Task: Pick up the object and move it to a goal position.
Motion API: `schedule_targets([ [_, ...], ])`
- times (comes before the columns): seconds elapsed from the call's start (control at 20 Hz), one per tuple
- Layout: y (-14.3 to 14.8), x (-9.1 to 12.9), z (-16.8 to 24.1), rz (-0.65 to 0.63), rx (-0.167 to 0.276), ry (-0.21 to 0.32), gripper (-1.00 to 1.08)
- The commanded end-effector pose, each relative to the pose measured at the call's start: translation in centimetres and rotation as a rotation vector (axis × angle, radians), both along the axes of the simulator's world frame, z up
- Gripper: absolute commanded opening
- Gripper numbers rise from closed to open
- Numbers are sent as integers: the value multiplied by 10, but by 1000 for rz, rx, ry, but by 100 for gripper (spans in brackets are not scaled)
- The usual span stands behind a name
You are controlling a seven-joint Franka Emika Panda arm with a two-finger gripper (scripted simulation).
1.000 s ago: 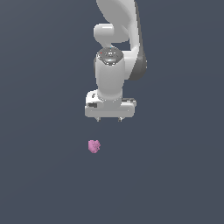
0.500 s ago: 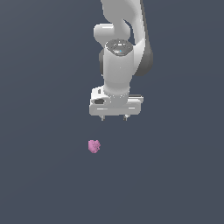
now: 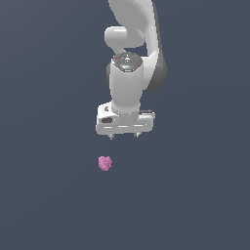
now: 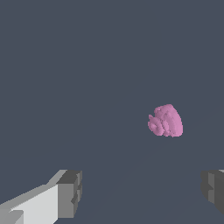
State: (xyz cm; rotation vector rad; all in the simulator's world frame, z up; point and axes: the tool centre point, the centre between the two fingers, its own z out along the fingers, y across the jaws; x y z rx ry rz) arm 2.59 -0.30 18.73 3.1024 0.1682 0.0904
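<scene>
The object [image 3: 105,163] is a small pink lumpy blob lying on the dark grey floor. It also shows in the wrist view [image 4: 166,120]. My white gripper [image 3: 124,136] hangs above it and a little to the exterior view's right, not touching it. The gripper [image 4: 142,192] is open and empty, with its two grey fingertips [image 4: 71,193] set wide apart. The object lies ahead of the fingers, closer to one of them, not between them.
A flat dark grey surface [image 3: 49,195] fills both views. The white arm [image 3: 132,49] rises behind the gripper.
The gripper has come down and shifted slightly toward the exterior view's left, closer to the object. The object has not moved.
</scene>
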Motion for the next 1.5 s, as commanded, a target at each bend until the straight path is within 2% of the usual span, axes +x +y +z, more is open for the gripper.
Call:
schedule_targets([
  [0.0,-7,5,-7,27,-1,6,100],
  [0.85,-74,40,-81,291,12,56,100],
  [1.45,-89,44,-99,344,19,65,100],
])
